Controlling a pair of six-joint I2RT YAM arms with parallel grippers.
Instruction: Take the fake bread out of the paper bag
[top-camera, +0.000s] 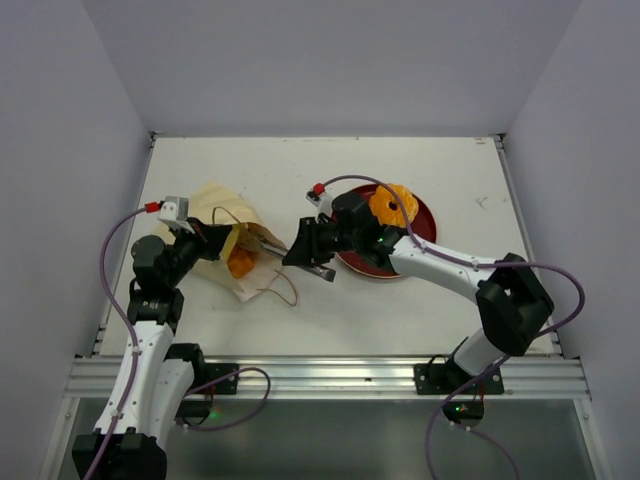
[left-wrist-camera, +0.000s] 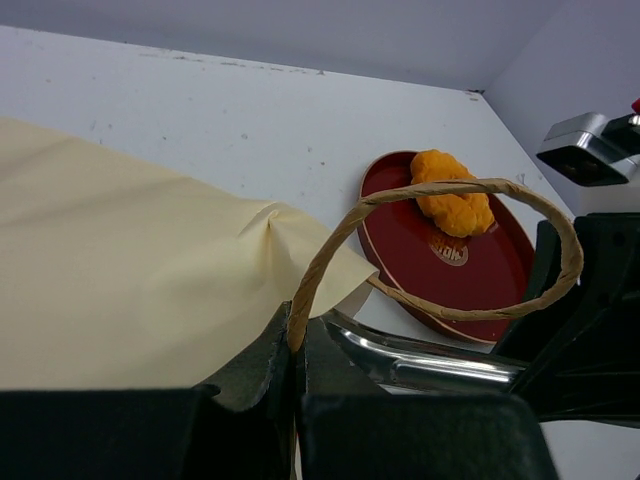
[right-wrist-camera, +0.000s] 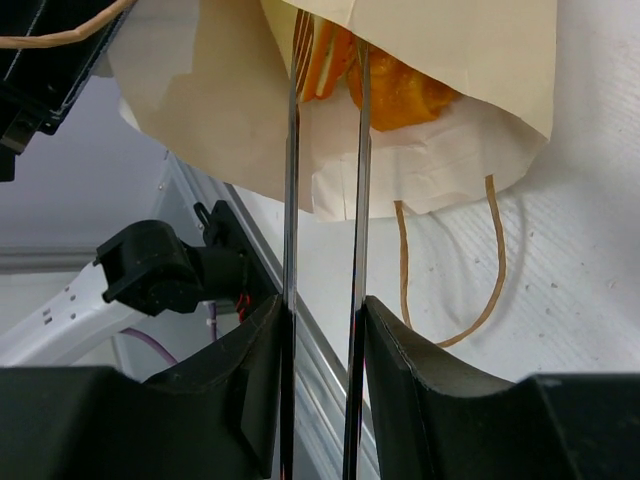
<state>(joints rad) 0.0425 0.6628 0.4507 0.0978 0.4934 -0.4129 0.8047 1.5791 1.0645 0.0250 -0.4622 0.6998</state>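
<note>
Kraft-paper tan carrier bag (top-camera: 215, 205) lies sideways, left of centre. My left claw (left-wrist-camera: 297, 365) pinches its twisted loop handle (left-wrist-camera: 450, 188), fully closed. My right claw (right-wrist-camera: 328, 60) holds metal tongs, arms narrowly parted, reaching into the mouth astride glossy orange toy bread (right-wrist-camera: 400, 90); grip unclear. Another piece (top-camera: 390, 205) on round red plate (top-camera: 425, 212).
</note>
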